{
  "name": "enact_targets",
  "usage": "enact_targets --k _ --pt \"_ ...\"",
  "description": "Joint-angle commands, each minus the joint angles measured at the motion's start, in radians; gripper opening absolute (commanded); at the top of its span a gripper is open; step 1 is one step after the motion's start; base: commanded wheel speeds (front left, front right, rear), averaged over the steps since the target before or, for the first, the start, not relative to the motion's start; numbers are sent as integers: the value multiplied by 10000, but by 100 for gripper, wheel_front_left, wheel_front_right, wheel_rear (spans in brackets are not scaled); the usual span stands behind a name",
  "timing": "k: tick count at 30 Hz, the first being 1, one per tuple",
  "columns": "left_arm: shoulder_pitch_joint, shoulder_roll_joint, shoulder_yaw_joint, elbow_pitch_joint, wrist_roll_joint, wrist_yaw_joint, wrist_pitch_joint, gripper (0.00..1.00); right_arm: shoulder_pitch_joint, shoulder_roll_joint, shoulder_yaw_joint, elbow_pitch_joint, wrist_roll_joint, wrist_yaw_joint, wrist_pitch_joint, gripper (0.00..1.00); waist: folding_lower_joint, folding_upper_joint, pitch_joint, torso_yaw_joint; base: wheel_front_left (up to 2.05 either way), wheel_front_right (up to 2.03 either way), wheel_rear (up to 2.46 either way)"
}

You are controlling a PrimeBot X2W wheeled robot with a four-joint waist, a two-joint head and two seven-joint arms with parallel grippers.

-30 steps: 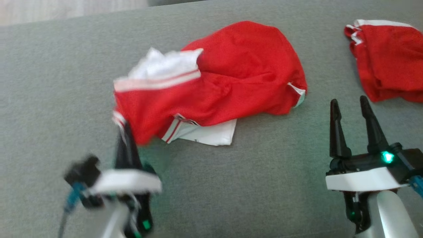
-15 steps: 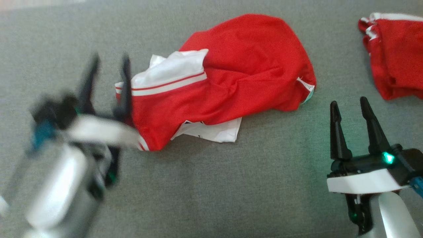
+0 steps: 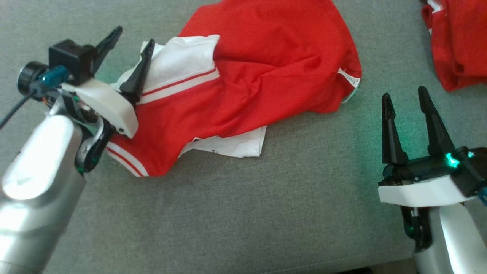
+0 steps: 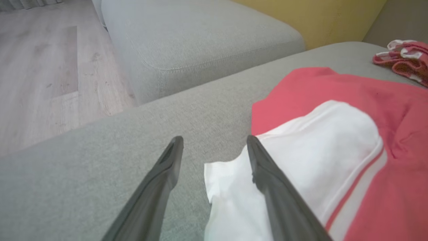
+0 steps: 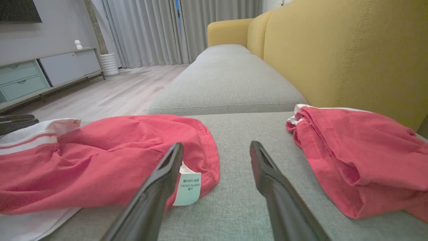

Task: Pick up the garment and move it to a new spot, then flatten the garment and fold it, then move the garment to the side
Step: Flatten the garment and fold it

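Right wrist view: care label [image 5: 188, 188] on the garment [image 5: 100, 157] has illegible print; left claw [image 3: 134, 35] and right claw [image 5: 216, 144] spread empty.

Bright red across the garment [image 3: 274, 64], with white panels edged by thin red stripes and a white care label [image 3: 349, 79]. Red with white trim on the smaller piece [image 3: 456, 42]. Grey weave on the sofa seat [image 3: 243, 213]; mustard yellow on its backrest [image 5: 334, 50].
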Motion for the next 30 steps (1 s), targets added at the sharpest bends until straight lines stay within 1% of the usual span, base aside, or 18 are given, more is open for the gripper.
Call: enact_targets --k 1,4,9,14,17,24,25,27,28,29,30 --pt "-280 289 251 11 68 -49 -259 100 -71 -99 159 -396 -58 -7 -61 100 -2 0 199 -83 0 0 0" --pt "-282 184 106 398 211 -72 -591 100 -107 -97 143 -443 -65 -7 -61 100 -2 0 316 -89 0 0 0" --pt "-387 -174 -32 1245 573 152 -1474 100 -208 -168 143 -498 -93 -7 -61 100 -2 0 547 -57 0 0 0" --pt "-618 -467 -72 1983 645 230 -1947 100 -378 -233 133 -501 -112 -7 -61 100 -2 0 702 -37 0 0 0" --pt "-814 -595 -98 2407 618 218 -1994 100 -442 -240 170 -489 -130 -7 -61 100 -2 0 764 -30 0 0 0" --pt "-1280 -892 -295 3331 312 -6 -1462 100 -566 -264 327 -444 -211 -7 -61 100 -2 0 883 -71 0 0 0" --pt "-1318 -934 -316 3446 214 -49 -1354 92 -574 -264 346 -438 -221 -7 -61 100 -2 0 883 -88 0 0 0" --pt "-1374 -985 -429 3616 57 -137 -1104 39 -584 -269 354 -432 -230 -7 -61 100 -2 0 877 -124 0 0 0" --pt "-1391 -1003 -485 3671 -31 -174 -976 27 -588 -268 341 -431 -231 -7 -61 100 -2 0 869 -138 0 0 0" --pt "-1400 -1012 -541 3700 -115 -204 -865 0 -588 -266 327 -429 -232 -7 -61 100 -2 0 856 -151 0 0 0" --pt "-1393 -1017 -596 3720 -221 -230 -730 0 -585 -259 307 -428 -233 -7 -61 100 -2 0 836 -160 0 0 0"
